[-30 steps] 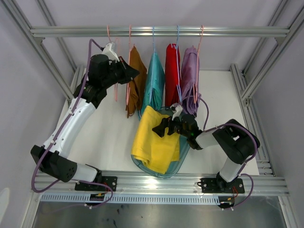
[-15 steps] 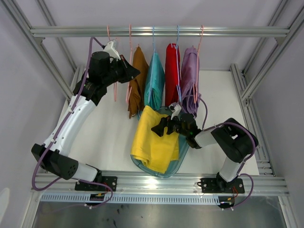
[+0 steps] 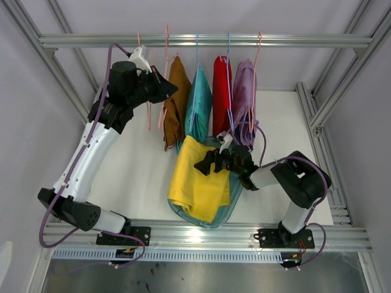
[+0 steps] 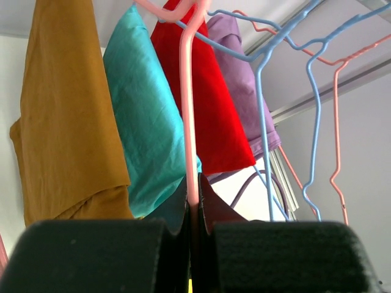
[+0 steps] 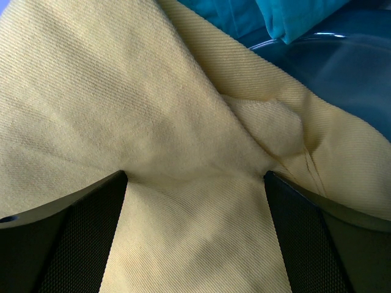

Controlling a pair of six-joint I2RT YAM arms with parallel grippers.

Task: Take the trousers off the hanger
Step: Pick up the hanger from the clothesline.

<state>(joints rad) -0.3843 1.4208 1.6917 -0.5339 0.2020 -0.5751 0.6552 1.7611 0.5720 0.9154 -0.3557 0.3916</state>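
Observation:
Four trousers hang on hangers from the rail: brown [image 3: 176, 104], teal [image 3: 198, 107], red [image 3: 221, 91] and lilac [image 3: 244, 97]. My left gripper [image 3: 172, 91] is up beside the brown trousers [image 4: 61, 122], shut on the thin wire of a pink hanger [image 4: 188, 122]. The teal [image 4: 146, 116], red [image 4: 204, 97] and lilac [image 4: 241, 79] pairs hang behind that wire. The yellow trousers [image 3: 198, 180] lie crumpled in a translucent blue tub [image 3: 227, 212]. My right gripper [image 3: 201, 165] rests on them, open, both fingertips [image 5: 67, 238] spread wide on the yellow cloth [image 5: 183, 122].
A bare pink hanger [image 3: 148, 113] hangs left of my left gripper. Blue hangers [image 4: 266, 134] and a pink hanger [image 4: 336, 122] carry the other garments. The metal rail [image 3: 293, 41] spans the back. Frame posts [image 3: 324, 104] stand at both sides. A purple cable [image 3: 263, 143] loops near the lilac trousers.
My left gripper has lifted slightly up and to the left with the pink hanger in it. The right gripper stays on the yellow trousers.

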